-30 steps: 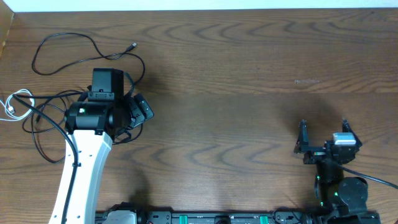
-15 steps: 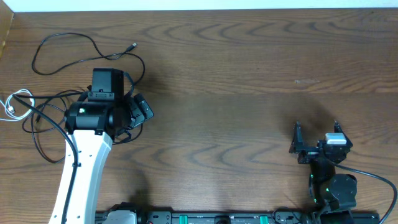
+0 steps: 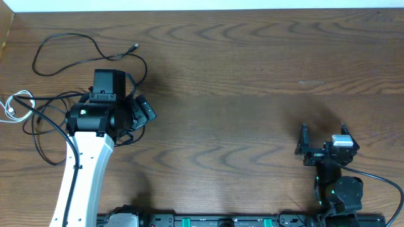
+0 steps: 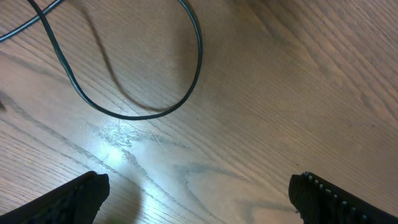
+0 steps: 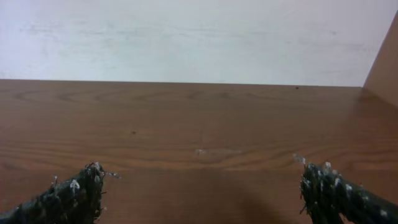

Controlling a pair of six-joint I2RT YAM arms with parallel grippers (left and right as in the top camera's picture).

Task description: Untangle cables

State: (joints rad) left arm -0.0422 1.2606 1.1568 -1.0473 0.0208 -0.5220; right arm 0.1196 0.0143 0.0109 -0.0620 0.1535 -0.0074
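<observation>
The white cable (image 3: pixel 12 106) is lying at the far left edge of the tabletop (image 3: pixel 252 75), just beside the two black cables (image 3: pixel 63 47) that are looping across the left side. The left gripper (image 4: pixel 196 186) is hanging wide open and empty near one black loop. The right gripper (image 5: pixel 199 177) is sitting well apart at right, its jaws spread and holding nothing.

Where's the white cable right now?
In the overhead view, the white cable lies at the table's far left edge, just left of the left arm.
</observation>
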